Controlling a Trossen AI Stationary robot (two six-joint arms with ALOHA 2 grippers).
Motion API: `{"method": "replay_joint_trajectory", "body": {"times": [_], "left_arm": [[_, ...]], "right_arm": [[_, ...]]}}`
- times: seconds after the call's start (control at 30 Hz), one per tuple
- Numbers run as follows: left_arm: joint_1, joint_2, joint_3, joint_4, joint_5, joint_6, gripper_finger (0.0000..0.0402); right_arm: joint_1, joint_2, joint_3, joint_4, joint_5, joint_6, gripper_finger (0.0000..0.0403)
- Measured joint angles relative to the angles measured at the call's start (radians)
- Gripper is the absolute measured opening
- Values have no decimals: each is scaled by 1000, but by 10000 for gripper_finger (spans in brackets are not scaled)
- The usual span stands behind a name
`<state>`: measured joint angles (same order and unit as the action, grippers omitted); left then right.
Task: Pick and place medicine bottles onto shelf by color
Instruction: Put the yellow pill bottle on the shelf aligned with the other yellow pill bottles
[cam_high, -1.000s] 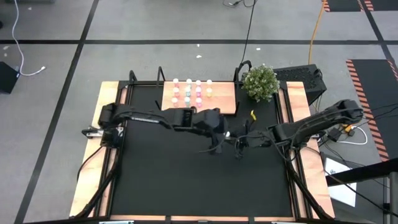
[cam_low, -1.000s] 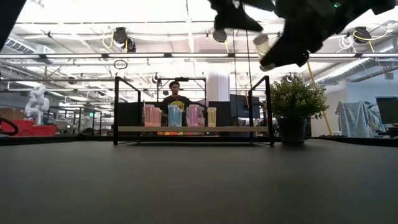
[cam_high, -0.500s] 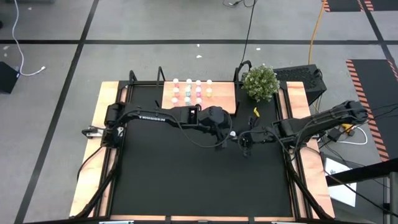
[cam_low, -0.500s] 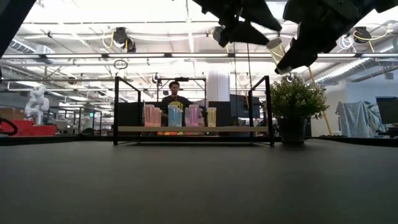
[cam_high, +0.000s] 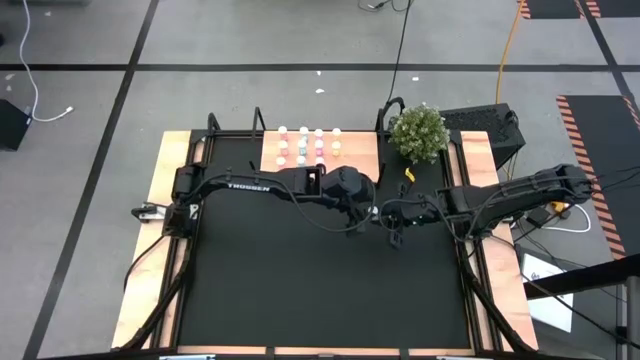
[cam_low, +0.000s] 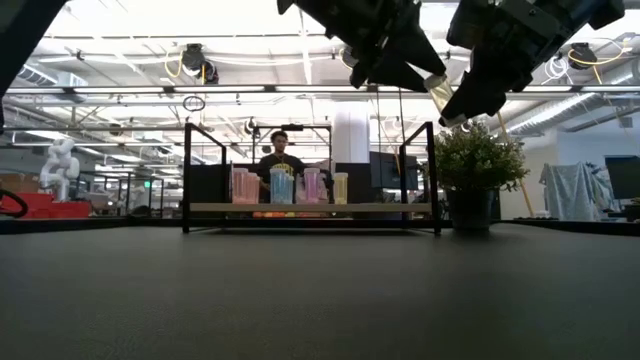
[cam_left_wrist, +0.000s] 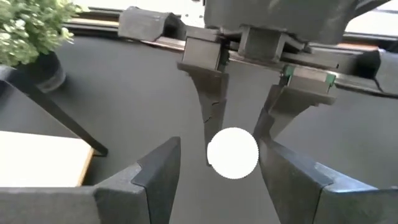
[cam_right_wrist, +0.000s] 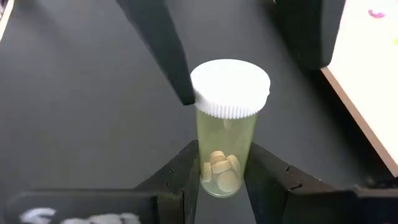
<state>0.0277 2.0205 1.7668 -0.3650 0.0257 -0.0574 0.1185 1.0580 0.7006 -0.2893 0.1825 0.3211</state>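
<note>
A yellow medicine bottle (cam_right_wrist: 224, 143) with a white cap (cam_right_wrist: 230, 87) hangs above the mat's middle, pills showing inside. My right gripper (cam_right_wrist: 221, 168) is shut on it and reaches in from the table's right (cam_high: 392, 215). My left gripper (cam_left_wrist: 221, 146) is open, and its fingers stand on either side of the cap (cam_left_wrist: 233, 152), coming from the left (cam_high: 362, 212). The shelf (cam_high: 360, 165) stands at the far edge on black brackets. Several pink, purple, yellow and teal bottles (cam_high: 305, 148) stand on it in rows. My right gripper pinches the bottle's lower body (cam_right_wrist: 219, 177) between its two fingers, near the bottom end. The bottle sticks out ahead of the fingertips, cap first, tilted and clear of the mat (cam_low: 437, 88). My left gripper: one finger (cam_right_wrist: 177, 74) lies close beside the cap's rim; whether it touches, I cannot tell.
A potted plant (cam_high: 418, 132) stands at the far right, beside the shelf. The black mat (cam_high: 300, 290) lies bare toward the near edge. A person (cam_low: 280, 158) sits beyond the table, behind the shelf.
My left gripper has gone down and toward the table's right edge, up to the bottle's cap. My right gripper has drawn back a little toward the right and far edges with the bottle, which stays clear of the mat.
</note>
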Motion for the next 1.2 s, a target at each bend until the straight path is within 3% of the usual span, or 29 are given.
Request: {"method": "replay_joint_trajectory", "body": {"times": [0.53,0.87,1.0,1.2], "left_arm": [[8,25,0,30,34,-1,210],[8,25,0,25,79,-13,128],[8,25,0,24,79,-23,119],[31,23,0,22,79,-27,127]], "right_arm": [[-8,0,0,-2,-2,11,100],[-7,0,0,-2,-4,11,100],[-7,0,0,-3,-5,11,101],[-8,0,0,-3,27,15,144]]}}
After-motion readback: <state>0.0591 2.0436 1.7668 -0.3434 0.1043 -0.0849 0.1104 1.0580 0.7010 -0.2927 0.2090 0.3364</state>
